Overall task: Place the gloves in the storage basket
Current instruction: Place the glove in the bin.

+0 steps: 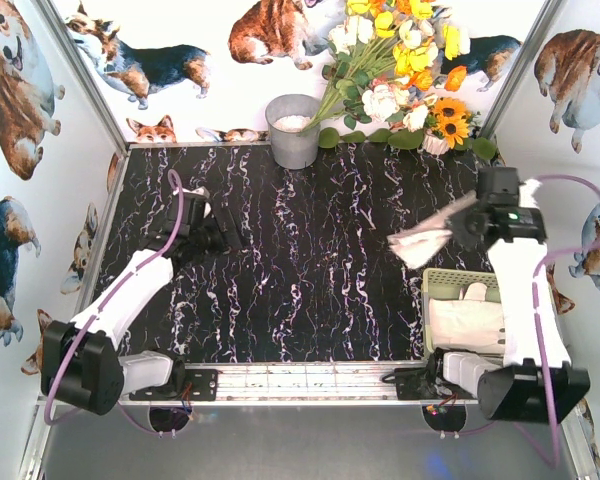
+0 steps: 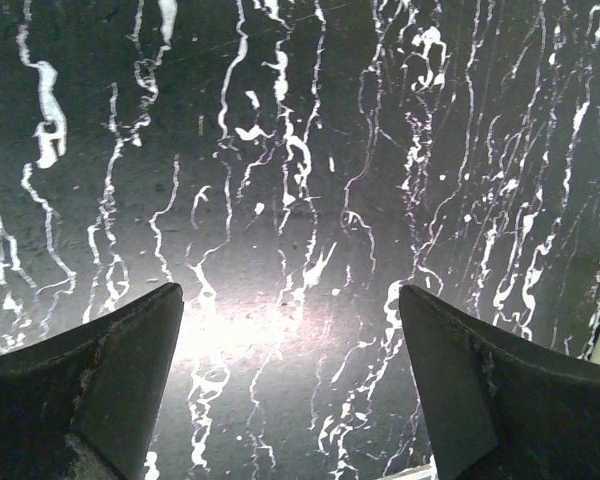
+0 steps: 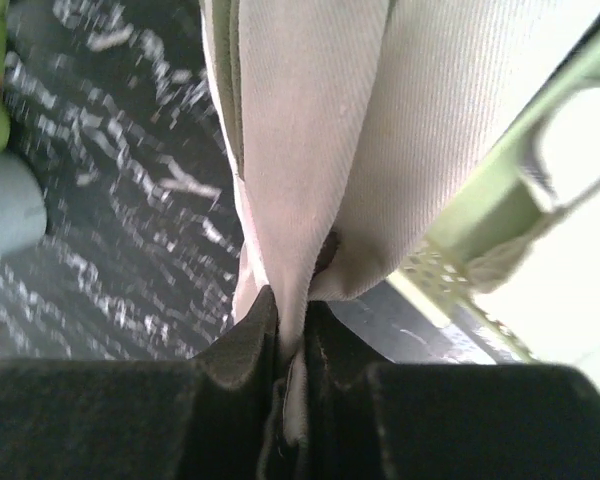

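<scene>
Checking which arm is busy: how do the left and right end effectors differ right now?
The left end effector is open and empty, while the right end effector is shut on a glove. The left one faces bare table on the left side. The right one holds its glove lifted, close to the storage basket. Both have dark fingers.

The surface (image 1: 310, 260) is black with white marble-like veining. A grey metal bucket (image 1: 293, 130) stands upright at its rear edge, with white contents visible inside. Just right of the bucket, a bouquet (image 1: 400, 60) of yellow, white and orange flowers lies in the rear right corner. Corgi-printed wall panels (image 1: 20, 150) enclose the surface. A metal rail (image 1: 300, 380) runs along the near edge.
</scene>
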